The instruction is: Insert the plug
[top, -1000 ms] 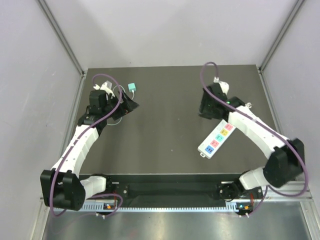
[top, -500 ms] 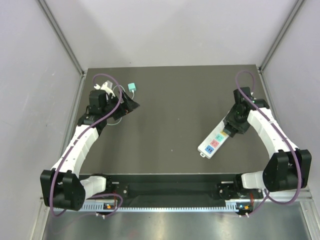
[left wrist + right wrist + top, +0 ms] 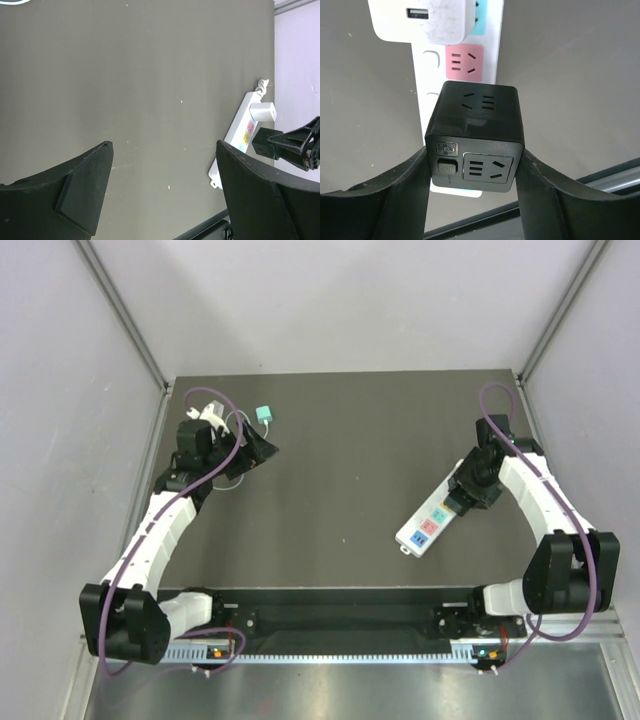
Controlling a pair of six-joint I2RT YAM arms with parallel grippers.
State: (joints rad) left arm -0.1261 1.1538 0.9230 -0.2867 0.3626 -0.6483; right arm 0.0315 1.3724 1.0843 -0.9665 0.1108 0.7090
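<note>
Right arm [image 3: 535, 495] swung onto the power strip [image 3: 425, 525], jaws gripping the black plug [image 3: 475, 125], so aligning and pressing seems next, while left jaws gape empty.

Open middle, crowded strip
Bare tabletop [image 3: 340, 470] lies wide mid-field; on the power strip [image 3: 420, 532] a white charger [image 3: 420, 20] blocks one socket, while the pink socket [image 3: 465, 62] beside it is clear.
</note>
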